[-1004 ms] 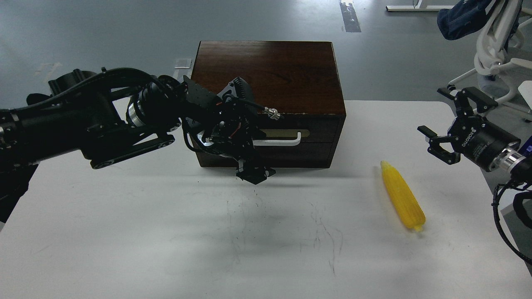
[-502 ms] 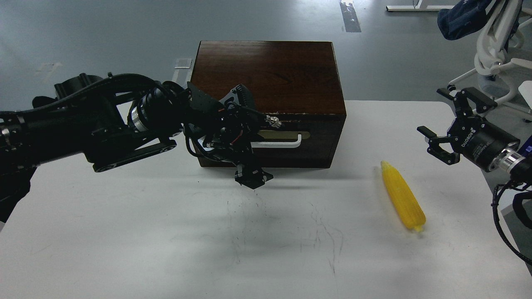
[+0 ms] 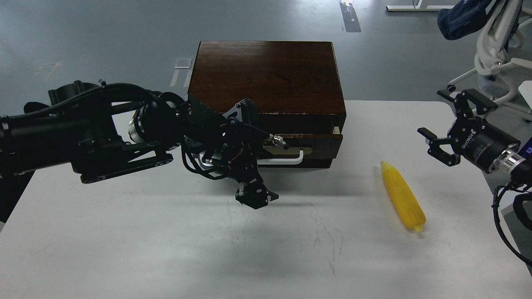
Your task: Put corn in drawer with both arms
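Observation:
The yellow corn [image 3: 402, 195] lies on the white table at the right, pale tip pointing away from me. The dark brown box [image 3: 266, 74] stands at the table's back middle. Its drawer [image 3: 316, 143] is pulled out a little, showing a thin cream edge. My left gripper [image 3: 249, 166] is at the left end of the white bar handle [image 3: 286, 160] and hides that end; it appears shut on it, with one black finger [image 3: 253, 196] hanging below. My right gripper [image 3: 433, 113] is open and empty, above and to the right of the corn.
The white table [image 3: 166, 249] carries faint dark scuff marks in front of the box. A white office chair [image 3: 494, 50] with a dark blue cloth stands off the table's back right corner. Grey floor lies behind the box.
My left gripper has moved toward me, and the drawer has slid out of the box with it. The corn and my right gripper have not moved.

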`<action>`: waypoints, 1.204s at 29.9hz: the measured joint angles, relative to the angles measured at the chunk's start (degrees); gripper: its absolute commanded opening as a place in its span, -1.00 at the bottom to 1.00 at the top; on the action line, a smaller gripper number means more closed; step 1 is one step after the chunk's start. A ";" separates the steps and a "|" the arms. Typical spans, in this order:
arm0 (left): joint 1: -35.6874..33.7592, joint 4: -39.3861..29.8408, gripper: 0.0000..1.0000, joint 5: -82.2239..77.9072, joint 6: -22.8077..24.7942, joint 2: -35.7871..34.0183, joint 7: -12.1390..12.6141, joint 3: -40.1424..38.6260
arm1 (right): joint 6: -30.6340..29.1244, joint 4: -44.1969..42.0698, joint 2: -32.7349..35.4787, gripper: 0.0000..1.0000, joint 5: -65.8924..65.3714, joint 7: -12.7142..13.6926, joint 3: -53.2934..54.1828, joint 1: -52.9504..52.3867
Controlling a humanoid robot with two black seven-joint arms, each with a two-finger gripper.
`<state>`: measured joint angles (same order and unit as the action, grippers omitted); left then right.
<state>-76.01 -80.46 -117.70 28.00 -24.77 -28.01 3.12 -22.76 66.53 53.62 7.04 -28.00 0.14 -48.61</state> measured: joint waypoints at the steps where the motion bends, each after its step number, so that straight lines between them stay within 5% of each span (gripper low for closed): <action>1: 0.04 -0.43 0.98 0.00 0.00 -0.20 0.00 0.02 | 0.00 0.00 0.00 0.98 0.00 0.00 0.02 0.00; 30: -3.06 -7.77 0.98 -0.35 0.00 -3.58 -0.01 -1.48 | 0.00 0.16 0.01 0.98 -0.66 0.00 -0.15 0.00; 36: -3.36 -11.17 0.98 16.07 0.00 -9.95 0.02 -9.20 | 0.00 0.89 2.44 0.98 -14.08 0.00 -0.56 0.17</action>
<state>-79.37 -91.63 -101.63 28.00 -34.72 -27.99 -6.08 -22.76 67.42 56.05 -7.04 -28.00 -0.42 -48.43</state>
